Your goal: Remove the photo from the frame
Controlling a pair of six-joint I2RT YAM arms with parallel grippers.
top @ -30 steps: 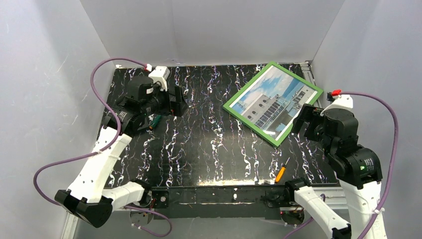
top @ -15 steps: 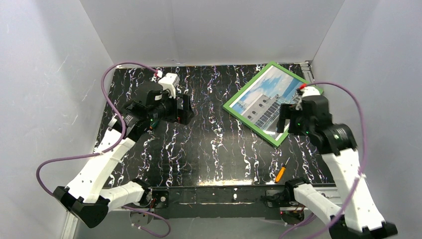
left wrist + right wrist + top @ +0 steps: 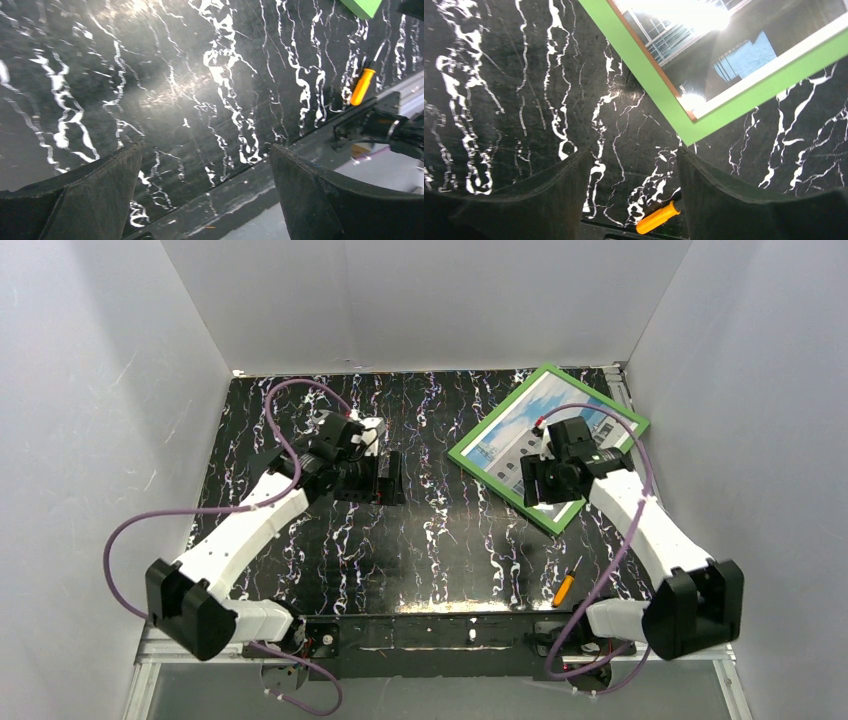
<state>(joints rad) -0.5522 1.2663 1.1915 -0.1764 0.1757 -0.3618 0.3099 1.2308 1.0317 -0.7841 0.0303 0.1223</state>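
Observation:
The green frame (image 3: 483, 472) lies flat, face up, at the back right of the black marbled table, with the photo (image 3: 505, 439) of the white building inside it. My right gripper (image 3: 537, 483) hovers open and empty over the frame's near end. In the right wrist view the frame's near corner (image 3: 696, 134) and the photo (image 3: 734, 57) lie just beyond my open fingers (image 3: 716, 195). My left gripper (image 3: 385, 480) is open and empty above the table's middle, well left of the frame. The left wrist view catches only a frame corner (image 3: 361, 7).
An orange-handled screwdriver (image 3: 565, 586) lies near the front edge at the right, also in the right wrist view (image 3: 658, 217) and the left wrist view (image 3: 362, 86). White walls enclose the table on three sides. The metal rail (image 3: 470, 625) runs along the front.
My right gripper has swung in from the table's right edge to over the frame's near end. My left gripper has moved from the back left toward the table's middle.

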